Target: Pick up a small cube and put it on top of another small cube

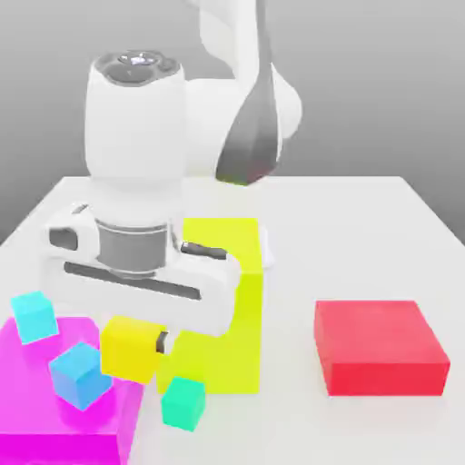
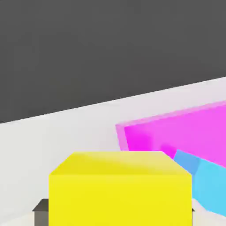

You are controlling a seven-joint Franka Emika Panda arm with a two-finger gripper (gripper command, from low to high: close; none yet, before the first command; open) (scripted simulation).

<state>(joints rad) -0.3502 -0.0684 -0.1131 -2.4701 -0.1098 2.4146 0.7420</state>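
My gripper (image 1: pixel 133 349) is shut on the small yellow cube (image 1: pixel 130 347), one dark finger (image 1: pixel 163 342) showing at the cube's side. The cube hangs at the edge of the flat magenta block (image 1: pixel 54 418), just beside a blue cube (image 1: pixel 80 372) that rests on that block. A cyan cube (image 1: pixel 34 316) sits farther back on the magenta block. A teal cube (image 1: pixel 183 401) lies on the table in front of the tall yellow block (image 1: pixel 227 300). In the hand view the yellow cube (image 2: pixel 120 190) sits between the fingers (image 2: pixel 40 211), with the magenta block (image 2: pixel 176 130) and the blue cube (image 2: pixel 187 162) beyond it.
The tall yellow block stands right behind the hand. A flat red block (image 1: pixel 380 347) lies on the white table (image 1: pixel 363 218) at the exterior view's right. The robot's arm (image 1: pixel 254 100) rises at the back.
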